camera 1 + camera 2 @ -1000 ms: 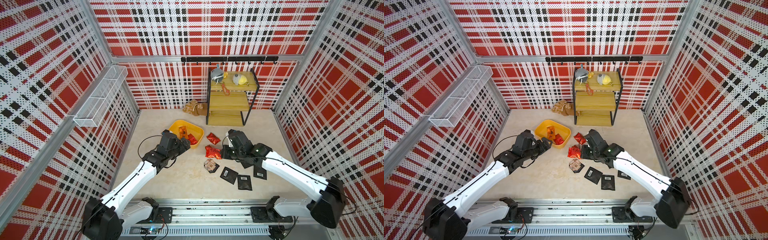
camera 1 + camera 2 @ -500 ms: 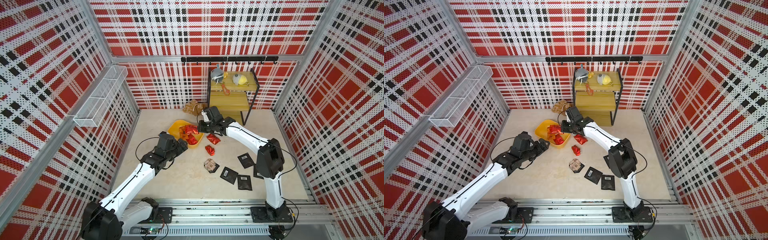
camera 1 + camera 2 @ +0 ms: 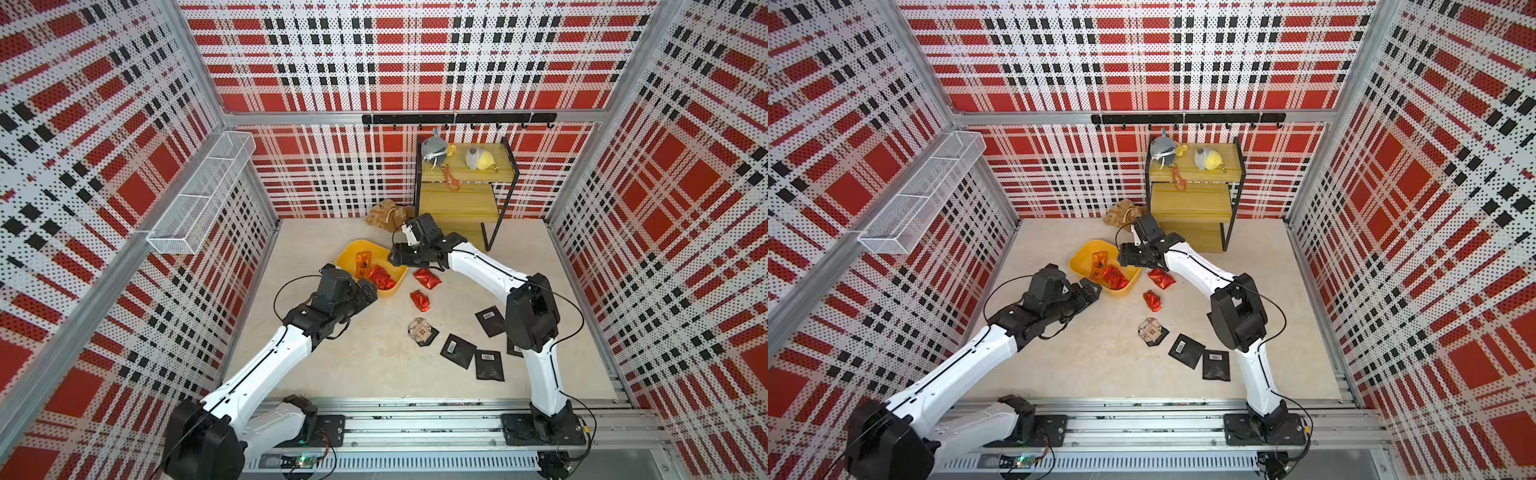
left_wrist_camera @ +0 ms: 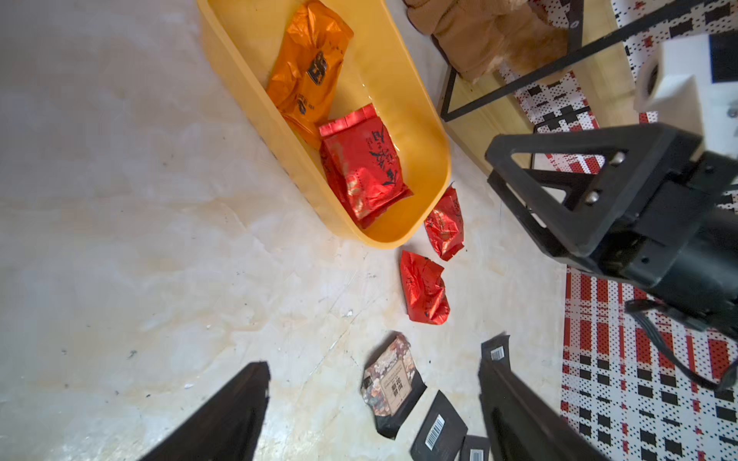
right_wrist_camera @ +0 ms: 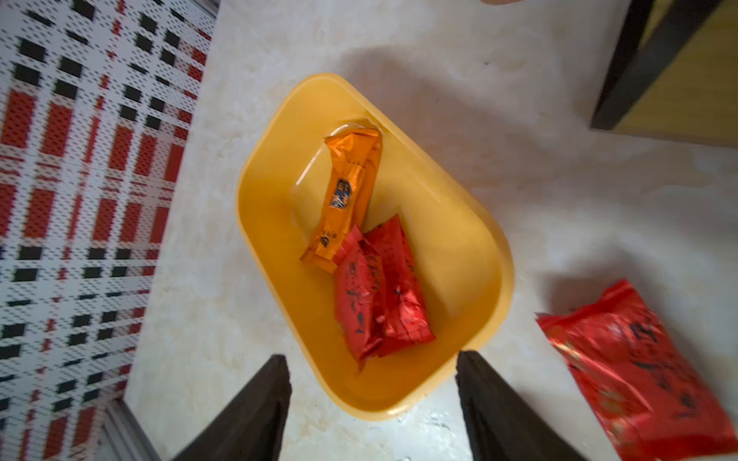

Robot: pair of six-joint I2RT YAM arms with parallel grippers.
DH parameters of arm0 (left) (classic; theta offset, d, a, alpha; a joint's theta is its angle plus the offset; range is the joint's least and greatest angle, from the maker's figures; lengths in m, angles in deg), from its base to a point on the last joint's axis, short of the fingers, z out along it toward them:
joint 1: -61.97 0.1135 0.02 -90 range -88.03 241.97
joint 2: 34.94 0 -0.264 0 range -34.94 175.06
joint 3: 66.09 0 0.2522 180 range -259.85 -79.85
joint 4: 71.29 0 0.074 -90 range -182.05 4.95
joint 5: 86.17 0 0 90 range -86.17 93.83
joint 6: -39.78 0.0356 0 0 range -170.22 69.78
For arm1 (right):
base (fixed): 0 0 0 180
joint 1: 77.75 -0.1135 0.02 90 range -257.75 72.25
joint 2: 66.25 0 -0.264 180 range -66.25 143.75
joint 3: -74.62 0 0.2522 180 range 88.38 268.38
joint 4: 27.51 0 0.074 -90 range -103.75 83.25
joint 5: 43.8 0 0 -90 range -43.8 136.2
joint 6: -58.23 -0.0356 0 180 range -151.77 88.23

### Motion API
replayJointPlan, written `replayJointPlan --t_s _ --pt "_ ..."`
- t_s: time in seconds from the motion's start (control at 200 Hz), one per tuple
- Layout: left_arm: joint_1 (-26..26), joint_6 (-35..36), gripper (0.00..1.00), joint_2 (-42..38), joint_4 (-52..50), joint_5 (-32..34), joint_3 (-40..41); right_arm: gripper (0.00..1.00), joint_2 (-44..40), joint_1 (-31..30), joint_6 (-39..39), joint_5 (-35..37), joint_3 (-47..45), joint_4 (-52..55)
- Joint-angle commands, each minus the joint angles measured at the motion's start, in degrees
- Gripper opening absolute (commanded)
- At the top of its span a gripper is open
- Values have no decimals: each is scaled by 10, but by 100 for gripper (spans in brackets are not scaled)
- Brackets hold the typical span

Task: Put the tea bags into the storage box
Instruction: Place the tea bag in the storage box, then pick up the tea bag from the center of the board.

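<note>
While poised at 3 o'clock rim of shallow yellow plastic tub [image 5: 459, 247] with orange foil packet [image 5: 349, 191], red foil packets [image 5: 379, 287] inside: right claw [image 5: 371, 355] agape, empty; left claw [image 3: 369, 291], 6 o'clock, same.

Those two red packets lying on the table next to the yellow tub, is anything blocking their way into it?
Nothing visible does. The two red packets lie on bare table right beside the yellow tub; only its low wall is between. The right arm's open fingers hang above the tub, holding nothing.
</note>
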Motion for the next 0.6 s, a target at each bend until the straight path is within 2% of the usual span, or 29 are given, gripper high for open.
replayJointPlan --t_s 0.0,0.07,0.11,0.22,0.326,0.406,0.426,0.436,0.451,0.596 --pt "-6 -3 88 -1 -3 8 12 74 -67 0 58 60 -54 65" --pt "-4 -3 88 -5 -1 10 19 76 -94 -7 80 98 -97 78" --pt "-4 -3 88 -7 0 9 22 82 -106 -13 89 118 -114 85" --pt "-2 -2 88 -9 1 3 27 84 -125 -28 111 160 -143 98" --pt "-1 -2 88 -12 1 1 29 85 -129 -31 120 153 -165 101" --pt "0 -4 88 -17 1 2 31 86 -132 -33 132 118 -188 80" --pt "1 -4 88 -18 1 1 32 88 -135 -34 134 111 -195 72" --pt "1 -5 88 -19 1 1 32 93 -136 -35 135 108 -198 69" --pt "1 -5 88 -20 1 0 33 96 -137 -36 136 107 -203 65" --pt "6 -8 88 -26 1 -2 40 97 -120 -40 139 111 -213 62"
